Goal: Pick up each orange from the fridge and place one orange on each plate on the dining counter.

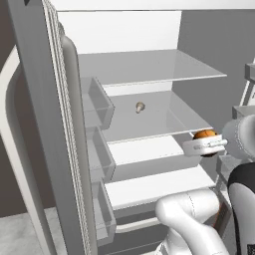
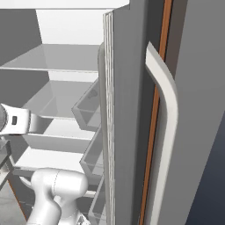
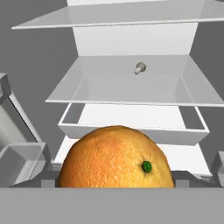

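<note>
A bright orange (image 3: 114,157) with a small green stem spot sits close up at the bottom of the hand view, between the gripper's fingers. From the left base camera the same orange (image 1: 204,134) hangs in front of the fridge's (image 1: 149,69) right side, at middle-shelf height, with my gripper (image 1: 205,143) shut on it. Its white hand (image 2: 17,121) pokes in from the left in the right base view. Both fridge doors stand wide apart, showing white walls and glass shelves. The plates and the dining counter are out of view.
A tiny pale grey-tan lump (image 1: 140,106) lies on the middle glass shelf (image 3: 131,87). The left door (image 1: 64,149) carries several clear bins (image 1: 97,104). The right door, with its thick curved handle (image 2: 165,101), stands close on the right.
</note>
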